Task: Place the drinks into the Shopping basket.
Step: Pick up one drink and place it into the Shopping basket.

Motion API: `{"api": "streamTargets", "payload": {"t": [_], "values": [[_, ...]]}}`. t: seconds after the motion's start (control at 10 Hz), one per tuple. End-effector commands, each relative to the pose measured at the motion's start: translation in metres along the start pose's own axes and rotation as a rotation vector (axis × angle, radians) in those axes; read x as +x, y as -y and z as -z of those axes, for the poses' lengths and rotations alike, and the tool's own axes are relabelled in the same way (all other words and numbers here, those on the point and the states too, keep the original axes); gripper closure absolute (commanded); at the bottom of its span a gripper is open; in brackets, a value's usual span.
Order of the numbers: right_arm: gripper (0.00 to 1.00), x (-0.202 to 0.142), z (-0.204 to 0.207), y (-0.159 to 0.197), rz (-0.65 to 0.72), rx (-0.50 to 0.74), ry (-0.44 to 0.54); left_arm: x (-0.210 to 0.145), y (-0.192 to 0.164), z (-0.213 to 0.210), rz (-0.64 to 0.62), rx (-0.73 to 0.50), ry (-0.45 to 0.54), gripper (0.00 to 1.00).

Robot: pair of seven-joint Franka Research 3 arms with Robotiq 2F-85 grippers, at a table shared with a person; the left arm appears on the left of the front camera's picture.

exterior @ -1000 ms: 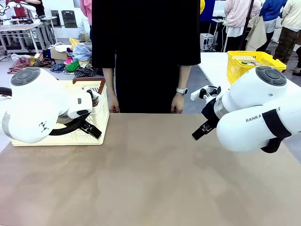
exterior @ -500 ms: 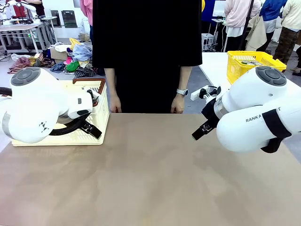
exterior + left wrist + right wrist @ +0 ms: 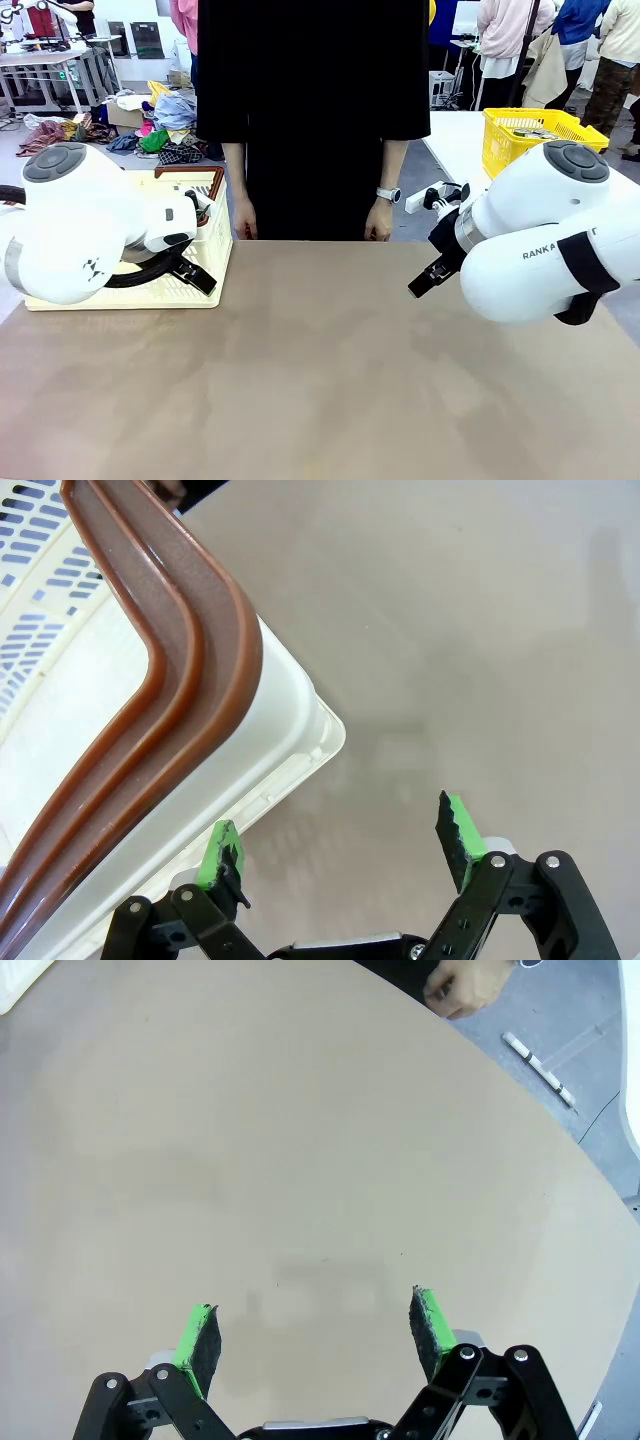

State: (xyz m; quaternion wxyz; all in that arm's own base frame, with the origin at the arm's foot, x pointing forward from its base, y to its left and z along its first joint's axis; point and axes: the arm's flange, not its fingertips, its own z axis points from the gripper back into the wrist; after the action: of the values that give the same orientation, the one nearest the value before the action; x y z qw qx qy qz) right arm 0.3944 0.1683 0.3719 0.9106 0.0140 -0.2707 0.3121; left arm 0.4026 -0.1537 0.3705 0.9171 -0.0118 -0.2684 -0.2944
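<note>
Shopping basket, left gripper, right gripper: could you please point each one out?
Shopping basket (image 3: 205, 630): left wrist view, on its brown rim.
left gripper (image 3: 338, 825): left wrist view, midway between its open fingertips.
right gripper (image 3: 312, 1305): right wrist view, midway between its open fingertips.

Lab hall: worktables (image 3: 52, 58), clothes piles (image 3: 165, 128)

"RANKA": dark capitals on white casing of right arm (image 3: 545, 262), by table's right edge; what follows is cut off by black strap. Small dark mark on left arm (image 3: 92, 268): not readable as letters. Shopping basket (image 3: 207, 262) side mostly hidden behind left arm; nothing legible there.
</note>
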Motion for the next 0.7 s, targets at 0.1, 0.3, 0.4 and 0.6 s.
{"api": "streamTargets", "payload": {"t": [0.1,0.3,0.4,0.6], "values": [[0.0,0.0,-0.0001,0.0001,0.001,0.0,0.001,-0.0002,-0.0009,0.0,-0.002,0.0,0.0,0.0],[0.0,0.0,-0.0001,0.0001,0.001,0.0,0.001,-0.0002,-0.0009,0.0,-0.002,0.0,0.0,0.0],[0.0,0.0,-0.0001,0.0001,0.001,0.0,0.001,-0.0002,-0.0009,0.0,-0.002,0.0,0.0,0.0],[0.0,0.0,-0.0001,0.0001,0.001,0.0,0.001,-0.0002,-0.0009,0.0,-0.002,0.0,0.0,0.0]]}}
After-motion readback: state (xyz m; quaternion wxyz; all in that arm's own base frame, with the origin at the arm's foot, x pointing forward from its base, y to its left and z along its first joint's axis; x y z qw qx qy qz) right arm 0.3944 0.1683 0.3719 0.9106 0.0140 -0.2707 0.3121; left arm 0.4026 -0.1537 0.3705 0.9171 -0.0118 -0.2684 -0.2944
